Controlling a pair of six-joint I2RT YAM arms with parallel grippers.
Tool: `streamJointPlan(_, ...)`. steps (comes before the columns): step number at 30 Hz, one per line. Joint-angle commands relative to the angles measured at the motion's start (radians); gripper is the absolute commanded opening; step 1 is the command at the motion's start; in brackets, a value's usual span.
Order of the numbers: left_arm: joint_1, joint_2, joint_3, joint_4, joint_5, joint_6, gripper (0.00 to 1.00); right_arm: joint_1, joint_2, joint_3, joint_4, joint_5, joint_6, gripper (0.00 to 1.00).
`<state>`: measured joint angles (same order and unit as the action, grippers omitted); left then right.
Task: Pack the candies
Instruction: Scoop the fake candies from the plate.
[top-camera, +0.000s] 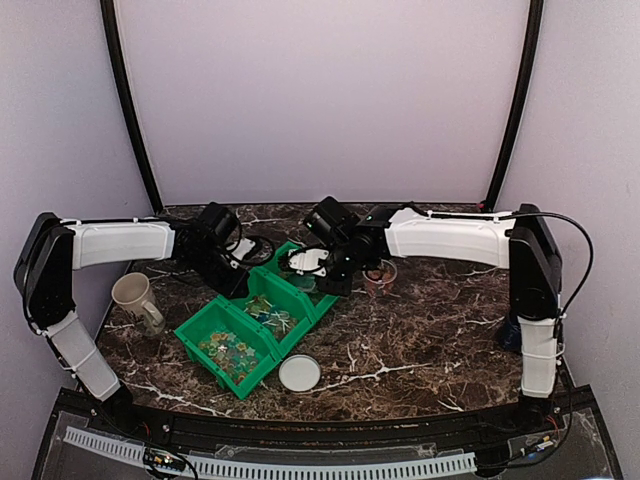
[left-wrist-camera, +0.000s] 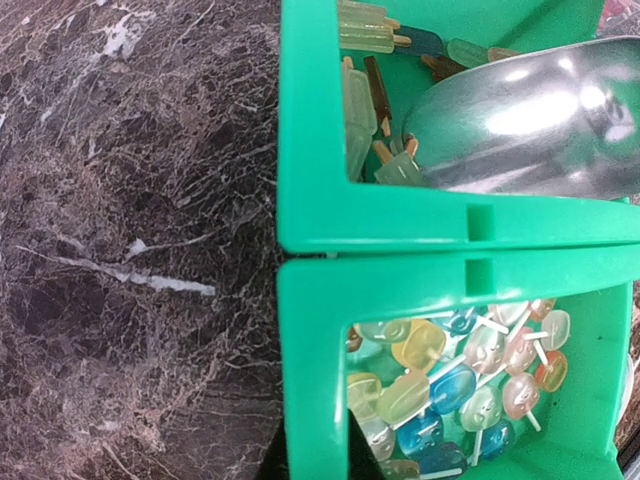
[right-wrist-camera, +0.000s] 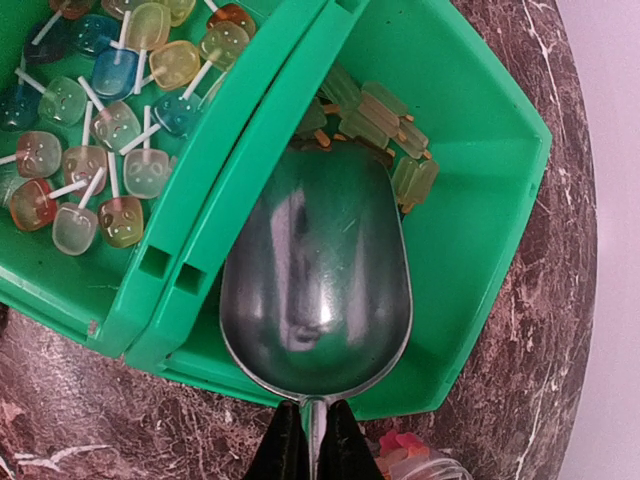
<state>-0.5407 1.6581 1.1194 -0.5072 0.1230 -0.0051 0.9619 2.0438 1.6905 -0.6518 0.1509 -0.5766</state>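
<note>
Marble table (top-camera: 420, 350): dark, white-veined and slick, so anything tipped out on it could skid well away from the arms.
Green plastic three-compartment bin (right-wrist-camera: 250, 170): it sits angled at mid-table, and a hard push from the tool could shove it sideways unless it is braced.
Left gripper (top-camera: 232, 272): closed up, parked at the bin's far-left edge. Whether it actually pinches the wall, I cannot tell. If it doesn't, the bin is free to slide.
Right gripper (right-wrist-camera: 312, 440): clenched on the thin handle of the scoop. That's a narrow purchase, and a loaded bowl could twist in it.
Shiny steel scoop (right-wrist-camera: 315, 290): empty, lying in the end compartment, its nose right up against the heap. The side rim runs close along the dividing wall and could snag there.
Small clear cup (top-camera: 381, 275): just beside the right wrist, a small target, and an elbow swing might knock it.
Candies: most in the bin, some red ones in the clear cup.
Pale popsicle-shaped candies (right-wrist-camera: 385, 125): bunched in the far corner ahead of the scoop. Driven flat, they may jam against the wall or hop over it instead of riding in.
Translucent lollipops (right-wrist-camera: 110, 125): next compartment over, with sticks that can tangle.
Tiny star-shaped sweets (top-camera: 228, 352): nearest compartment, away from both grippers.
</note>
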Motion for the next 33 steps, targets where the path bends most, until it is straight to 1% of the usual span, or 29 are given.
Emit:
streamJointPlan(1,-0.003,-0.079,0.033,0.103,0.07,-0.007,0.0,0.007,0.019,0.035,-0.153,-0.154,-0.021,0.0)
streamJointPlan(3,-0.004,-0.082,0.031,0.105,0.07,-0.006,0.0,0.006,0.036,0.042,-0.123,-0.155,0.004,0.0)
streamJointPlan(6,-0.003,-0.085,0.03,0.108,0.074,-0.006,0.0,0.005,0.092,0.051,-0.049,-0.086,0.066,0.0)
streamJointPlan(9,-0.004,-0.086,0.03,0.108,0.076,-0.004,0.0,-0.002,0.172,0.105,-0.017,-0.037,0.157,0.0)
streamJointPlan(13,-0.003,-0.091,0.026,0.114,0.078,-0.003,0.0,-0.009,0.216,0.123,0.079,-0.1,0.291,0.0)
streamJointPlan(17,-0.004,-0.09,0.026,0.113,0.074,-0.003,0.0,-0.009,0.159,0.007,0.268,-0.135,0.357,0.0)
streamJointPlan(24,0.001,-0.092,0.023,0.121,0.092,-0.011,0.0,-0.018,0.022,-0.251,0.579,-0.085,0.402,0.0)
streamJointPlan(28,0.013,-0.098,0.017,0.133,0.117,-0.02,0.0,-0.028,-0.031,-0.374,0.714,-0.097,0.448,0.0)
streamJointPlan(33,0.016,-0.098,0.014,0.135,0.118,-0.023,0.0,-0.041,-0.085,-0.466,0.826,-0.093,0.483,0.0)
